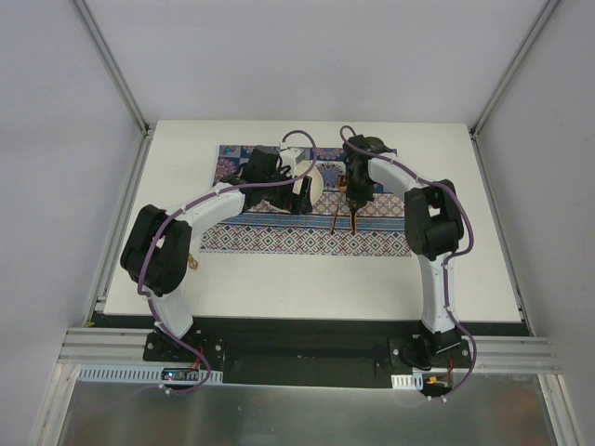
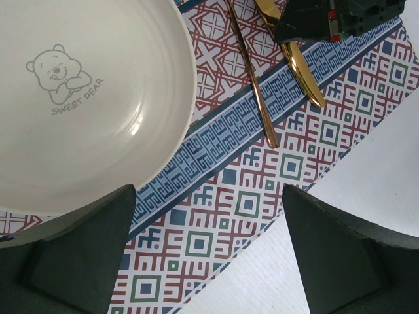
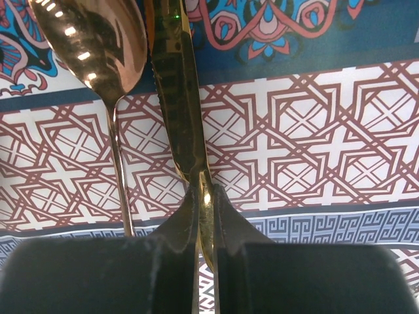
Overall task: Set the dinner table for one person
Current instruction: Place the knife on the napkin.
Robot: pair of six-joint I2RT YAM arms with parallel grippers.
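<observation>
The white dinner table [image 1: 279,283] carries a blue-and-red patterned placemat [image 1: 279,240]. On the mat sits a cream plate [image 2: 85,98] with a bear print. Right of the plate lie a gold spoon [image 3: 91,46] and a gold knife [image 3: 173,85], side by side. My right gripper [image 3: 205,203] is shut on the knife's handle, low over the mat. In the top view it stands at the plate's right [image 1: 356,200]. My left gripper [image 2: 209,255] hangs open over the plate's near right edge, with nothing between its fingers.
A dark round object [image 1: 376,144] stands at the mat's back right corner, behind the right arm. A small gold item [image 1: 192,263] peeks out beside the left arm's elbow. Aluminium rails [image 1: 125,218] edge the table, with white walls behind.
</observation>
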